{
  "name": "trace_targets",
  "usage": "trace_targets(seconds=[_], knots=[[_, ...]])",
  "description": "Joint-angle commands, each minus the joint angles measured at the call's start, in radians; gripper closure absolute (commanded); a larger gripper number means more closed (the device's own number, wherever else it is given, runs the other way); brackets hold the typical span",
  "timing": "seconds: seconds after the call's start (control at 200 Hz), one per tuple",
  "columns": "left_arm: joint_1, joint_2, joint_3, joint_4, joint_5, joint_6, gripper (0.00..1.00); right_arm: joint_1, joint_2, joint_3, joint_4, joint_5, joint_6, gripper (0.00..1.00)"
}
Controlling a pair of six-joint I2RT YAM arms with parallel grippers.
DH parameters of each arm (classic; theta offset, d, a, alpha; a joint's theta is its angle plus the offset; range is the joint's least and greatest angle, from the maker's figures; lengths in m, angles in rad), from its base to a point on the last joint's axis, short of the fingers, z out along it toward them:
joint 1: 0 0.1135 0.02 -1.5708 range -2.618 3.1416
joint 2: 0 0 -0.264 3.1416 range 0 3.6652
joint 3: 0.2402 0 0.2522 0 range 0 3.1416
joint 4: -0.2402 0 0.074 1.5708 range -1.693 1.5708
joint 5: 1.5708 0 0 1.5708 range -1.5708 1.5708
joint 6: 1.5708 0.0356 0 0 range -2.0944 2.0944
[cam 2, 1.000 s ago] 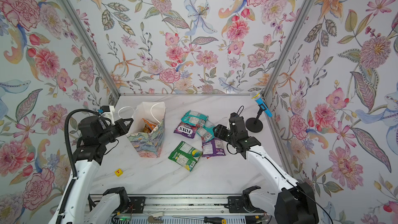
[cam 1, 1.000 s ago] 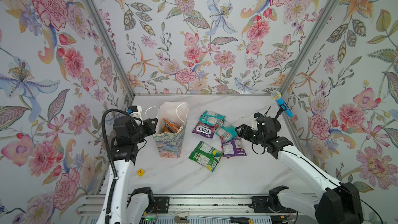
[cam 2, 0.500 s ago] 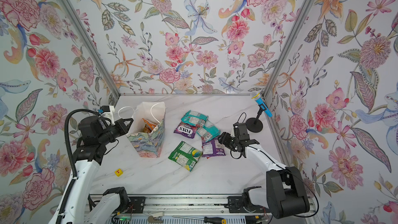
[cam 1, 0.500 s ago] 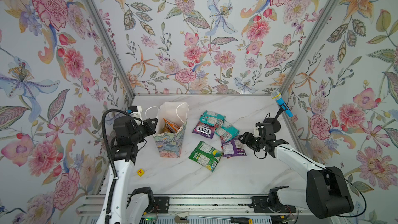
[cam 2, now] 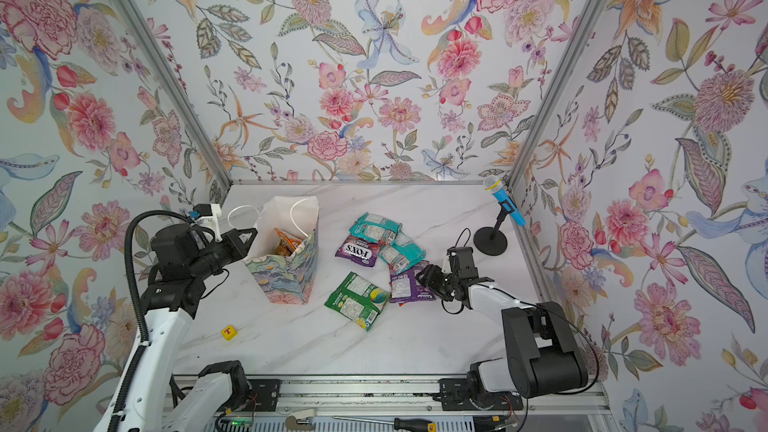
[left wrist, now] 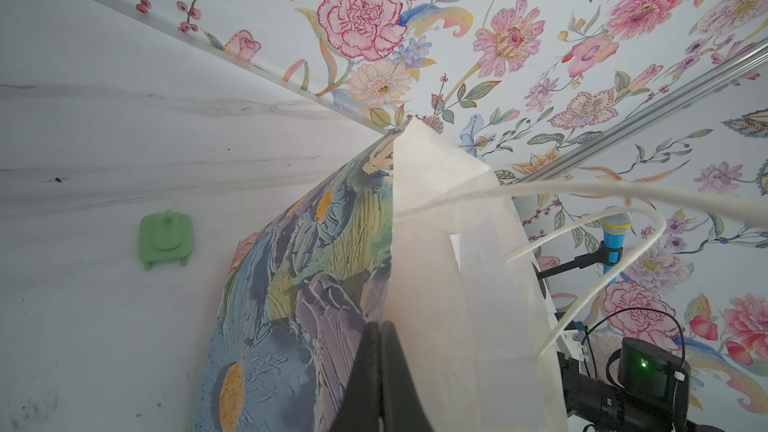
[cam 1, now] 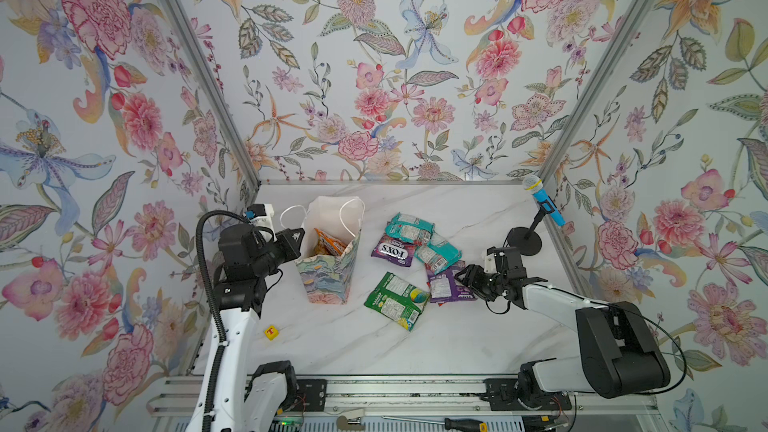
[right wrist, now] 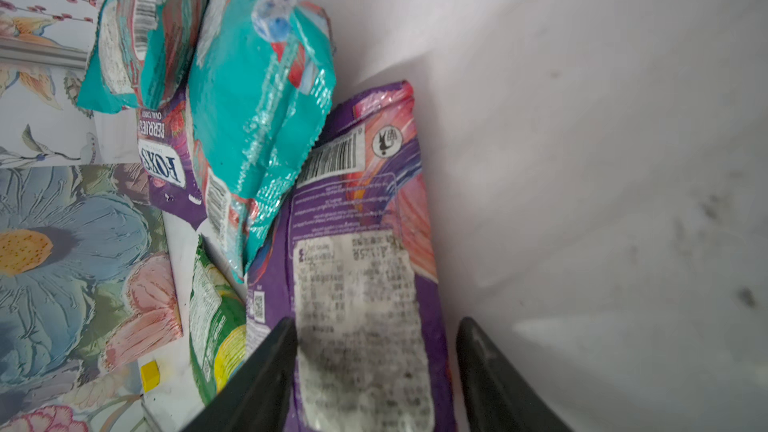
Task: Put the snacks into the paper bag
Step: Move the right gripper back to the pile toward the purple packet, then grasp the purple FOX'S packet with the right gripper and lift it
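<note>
Lowered right claw (cam 1: 460, 277) straddles purple packet (cam 1: 442, 285)
Jaws wide; left claw (cam 1: 300, 237) still pinches paper bag (cam 1: 328, 280) on marble counter (cam 1: 457, 338), floral walls (cam 1: 374, 76) around.

The glossy, crinkled purple plastic packet (right wrist: 361, 243) lay between the matt black fingers (right wrist: 266, 376) of the right gripper (right wrist: 376, 322); beyond it gleamed teal plastic packets (right wrist: 257, 97); the flower-printed paper bag (right wrist: 75, 243) was matt, brush-textured; the white marbled tabletop (right wrist: 582, 160) smooth.

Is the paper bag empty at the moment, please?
No, an orange packet is visible inside the open top of the paper bag in both top views.
</note>
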Motion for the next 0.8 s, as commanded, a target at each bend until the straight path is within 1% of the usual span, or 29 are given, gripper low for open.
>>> trace_targets(seconds=[0.0, 0.15, 0.295, 0.42, 0.661, 0.721, 0.791], knots=[[-0.006, -0.012, -0.010, 0.037, 0.023, -0.010, 0.99, 0.000, -0.013, -0.009, 0.076, -0.056, 0.022, 0.38], [-0.006, -0.012, -0.011, 0.043, 0.024, -0.011, 0.99, 0.010, -0.050, -0.019, 0.093, -0.080, 0.028, 0.39], [-0.007, -0.012, -0.014, 0.045, 0.027, -0.014, 0.99, 0.022, -0.085, -0.023, 0.080, -0.063, 0.025, 0.39], [-0.006, -0.012, -0.013, 0.043, 0.029, -0.013, 0.99, 0.033, -0.106, -0.020, 0.081, -0.070, 0.021, 0.40], [-0.006, -0.013, -0.017, 0.051, 0.032, -0.020, 0.99, 0.071, -0.086, -0.016, 0.114, -0.093, 0.041, 0.43], [-0.006, -0.014, -0.018, 0.051, 0.033, -0.020, 0.99, 0.076, -0.073, -0.021, 0.132, -0.094, 0.051, 0.45], [-0.007, -0.013, -0.017, 0.051, 0.033, -0.020, 0.99, 0.079, -0.057, -0.030, 0.159, -0.096, 0.064, 0.51]])
